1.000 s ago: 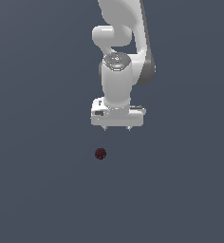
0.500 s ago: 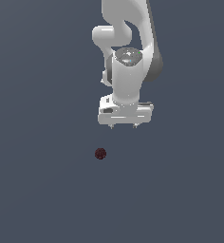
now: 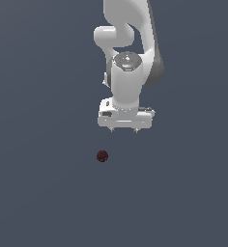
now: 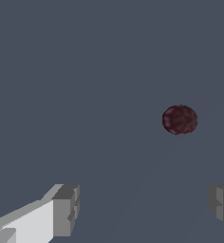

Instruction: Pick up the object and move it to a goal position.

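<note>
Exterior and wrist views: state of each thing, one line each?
ball: resting on the floor, not gripped, apart from the fingers.
gripper: open, empty, pointing down, above the ball and toward the exterior view's right of it.
floor: plain dark grey.

Open tabletop [image 3: 38, 193] all around the ball [image 3: 102, 156]; nothing stands between it and my claw [image 3: 123, 130], fingers spread wide apart above.

No text, label or number can be read anywhere.
</note>
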### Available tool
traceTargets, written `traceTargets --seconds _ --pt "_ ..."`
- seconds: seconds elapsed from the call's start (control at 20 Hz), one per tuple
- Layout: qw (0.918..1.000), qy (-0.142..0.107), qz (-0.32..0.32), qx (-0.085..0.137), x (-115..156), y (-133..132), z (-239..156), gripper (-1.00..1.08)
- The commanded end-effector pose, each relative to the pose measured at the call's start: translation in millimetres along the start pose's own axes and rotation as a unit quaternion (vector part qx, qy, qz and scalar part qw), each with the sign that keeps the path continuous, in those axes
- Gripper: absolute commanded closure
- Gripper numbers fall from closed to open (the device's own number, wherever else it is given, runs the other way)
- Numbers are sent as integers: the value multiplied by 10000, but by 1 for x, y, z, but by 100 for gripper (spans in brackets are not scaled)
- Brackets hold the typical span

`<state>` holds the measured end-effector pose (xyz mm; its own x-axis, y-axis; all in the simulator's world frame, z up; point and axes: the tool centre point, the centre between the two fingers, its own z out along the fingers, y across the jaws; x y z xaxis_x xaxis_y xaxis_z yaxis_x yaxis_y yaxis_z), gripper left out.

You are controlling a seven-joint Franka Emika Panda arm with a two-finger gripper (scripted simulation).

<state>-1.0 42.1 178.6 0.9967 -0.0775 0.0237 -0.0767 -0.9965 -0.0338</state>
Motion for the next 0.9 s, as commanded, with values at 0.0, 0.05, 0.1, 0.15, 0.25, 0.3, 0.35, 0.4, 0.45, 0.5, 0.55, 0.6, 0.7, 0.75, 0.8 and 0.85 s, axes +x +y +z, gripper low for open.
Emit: traceTargets --seconds 0.0,0.05,0.1,0.15,0.25,0.3,0.35,0.4,0.45,0.5,0.55,0.6,0.7,0.75,0.8,0.85 --pt "9997 -10 239 6 2 3 3 -92" --pt "9994 -15 352 9 3 4 5 -92" --pt "9989 -19 473 11 4 6 6 -92" --pt "9982 -24 602 14 5 7 8 -92" --pt "9961 -35 883 18 8 11 12 -92" --pt "9946 -41 1036 19 9 13 14 -92" --pt "9928 -46 1194 20 10 15 16 -92" --pt "9908 -52 1352 21 11 17 18 -92" --pt "9885 -57 1509 21 13 19 21 -92" --pt "9860 -62 1667 20 14 21 23 -92" --pt "9832 -67 1823 19 15 23 25 -92" --pt "9802 -71 1979 18 16 25 27 -92" --pt "9734 -79 2289 13 19 29 32 -92" --pt "9697 -83 2443 10 20 31 34 -92" --pt "9657 -86 2596 7 21 33 36 -92" --pt "9615 -89 2748 3 22 35 38 -92"
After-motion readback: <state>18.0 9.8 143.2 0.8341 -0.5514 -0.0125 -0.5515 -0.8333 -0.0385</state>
